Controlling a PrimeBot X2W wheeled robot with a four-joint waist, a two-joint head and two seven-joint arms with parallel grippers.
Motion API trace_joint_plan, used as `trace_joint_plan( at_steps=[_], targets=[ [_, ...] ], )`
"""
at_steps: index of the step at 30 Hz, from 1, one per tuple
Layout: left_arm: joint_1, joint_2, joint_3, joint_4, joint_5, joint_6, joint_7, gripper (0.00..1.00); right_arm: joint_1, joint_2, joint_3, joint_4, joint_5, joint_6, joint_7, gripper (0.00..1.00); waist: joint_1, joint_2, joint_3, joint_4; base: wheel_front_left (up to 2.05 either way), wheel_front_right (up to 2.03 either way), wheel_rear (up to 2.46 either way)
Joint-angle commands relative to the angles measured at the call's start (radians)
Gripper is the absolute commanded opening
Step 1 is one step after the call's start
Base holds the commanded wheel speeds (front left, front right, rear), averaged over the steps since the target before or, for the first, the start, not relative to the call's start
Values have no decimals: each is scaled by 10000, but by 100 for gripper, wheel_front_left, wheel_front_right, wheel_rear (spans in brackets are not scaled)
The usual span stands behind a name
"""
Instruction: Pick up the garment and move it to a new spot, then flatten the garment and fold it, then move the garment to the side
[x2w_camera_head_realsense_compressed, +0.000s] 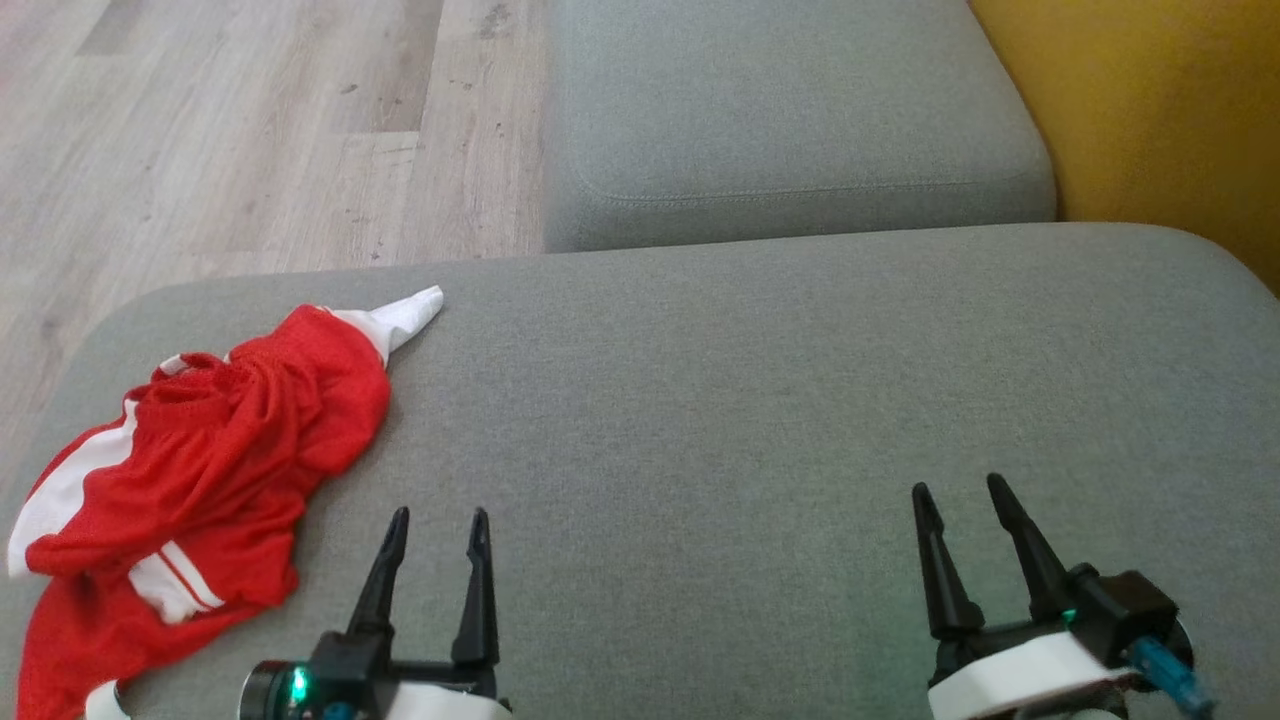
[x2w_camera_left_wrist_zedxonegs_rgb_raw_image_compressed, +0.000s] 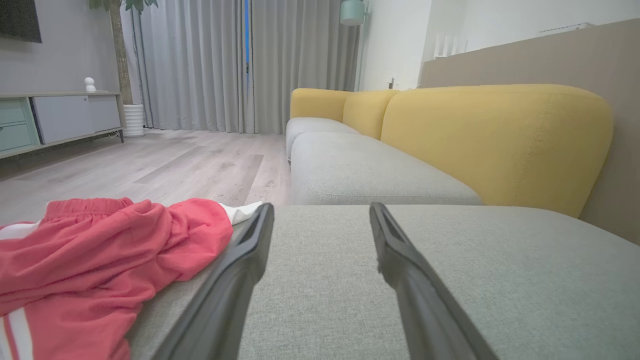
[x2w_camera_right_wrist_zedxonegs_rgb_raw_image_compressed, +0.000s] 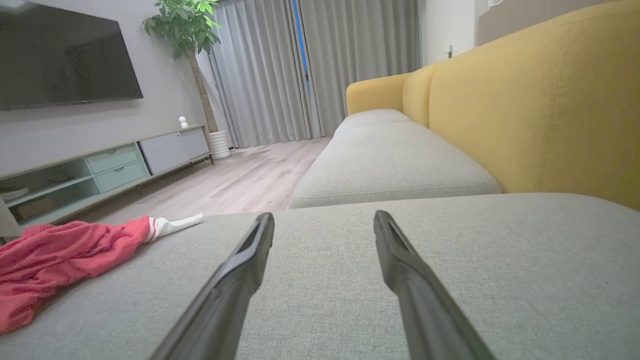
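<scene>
A crumpled red garment (x2w_camera_head_realsense_compressed: 200, 470) with white stripes and a white tip lies at the left edge of the grey sofa seat (x2w_camera_head_realsense_compressed: 760, 400). It also shows in the left wrist view as the garment (x2w_camera_left_wrist_zedxonegs_rgb_raw_image_compressed: 100, 255) and in the right wrist view as the garment (x2w_camera_right_wrist_zedxonegs_rgb_raw_image_compressed: 65, 255). My left gripper (x2w_camera_head_realsense_compressed: 438, 520) hovers open just right of the garment, nothing between its fingers. My right gripper (x2w_camera_head_realsense_compressed: 960, 488) stands open over bare cushion at the lower right, far from the garment. The fingers of the left gripper (x2w_camera_left_wrist_zedxonegs_rgb_raw_image_compressed: 320, 210) and right gripper (x2w_camera_right_wrist_zedxonegs_rgb_raw_image_compressed: 324, 217) are spread wide.
A second grey seat cushion (x2w_camera_head_realsense_compressed: 790, 120) lies beyond the one I face. The yellow backrest (x2w_camera_head_realsense_compressed: 1150, 110) runs along the right. Wooden floor (x2w_camera_head_realsense_compressed: 230, 130) lies past the sofa's left edge. A TV cabinet (x2w_camera_right_wrist_zedxonegs_rgb_raw_image_compressed: 100, 165), plant (x2w_camera_right_wrist_zedxonegs_rgb_raw_image_compressed: 187, 30) and curtains (x2w_camera_left_wrist_zedxonegs_rgb_raw_image_compressed: 240, 65) stand farther off.
</scene>
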Motion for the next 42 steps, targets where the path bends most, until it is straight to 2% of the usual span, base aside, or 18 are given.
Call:
trace_joint_plan(
  at_steps=[1,18,24,31,42],
  targets=[
    [-394,31,169,-301,333,96,-201,100,-266,-93,348,-275,-376,-7,-206,100,0,0,-10,2,0,0,0],
    [-419,31,121,-37,438,134,-201,100,-305,-93,615,-136,-519,-7,-207,100,0,0,34,0,0,0,0],
    [-506,31,182,-5,396,127,-201,100,-314,-93,767,-309,-645,-7,-207,100,0,0,104,244,0,0,0],
    [-570,31,388,40,528,168,-201,100,-248,-93,772,-470,-629,-7,-207,100,0,0,183,1099,0,0,0],
    [-538,31,966,-19,677,198,-201,100,-355,-93,884,-443,-531,-7,-207,100,0,0,449,3037,0,0,0]
  ],
)
